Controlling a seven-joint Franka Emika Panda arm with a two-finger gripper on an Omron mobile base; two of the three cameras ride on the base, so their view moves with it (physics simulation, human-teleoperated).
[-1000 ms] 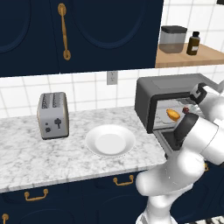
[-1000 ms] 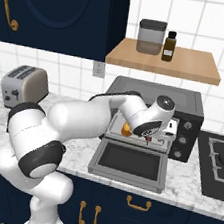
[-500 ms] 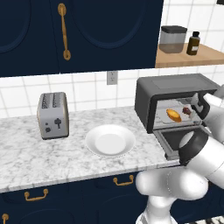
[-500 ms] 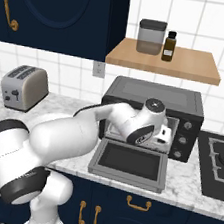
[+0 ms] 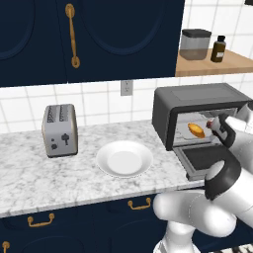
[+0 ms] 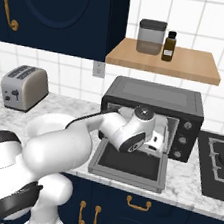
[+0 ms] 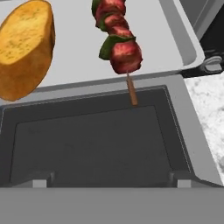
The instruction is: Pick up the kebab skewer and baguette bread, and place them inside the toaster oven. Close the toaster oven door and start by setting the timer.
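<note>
Fingers (image 6: 156, 140) partly hidden behind wrist.

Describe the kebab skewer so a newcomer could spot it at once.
Find the dark grey toaster oven on the marble counter, its door dropped open. On the light tray inside lie two foods. The kebab skewer is the thin stick threaded with red meat chunks and green bits, beside the plain golden baguette bread.

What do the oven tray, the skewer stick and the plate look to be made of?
Tray: pale grey, smooth and matte, likely metal. Skewer stick: brown and dull, probably wood. Plate: plain white with a soft sheen, looks ceramic. All rendered, so these are guesses from colour and shine.
</note>
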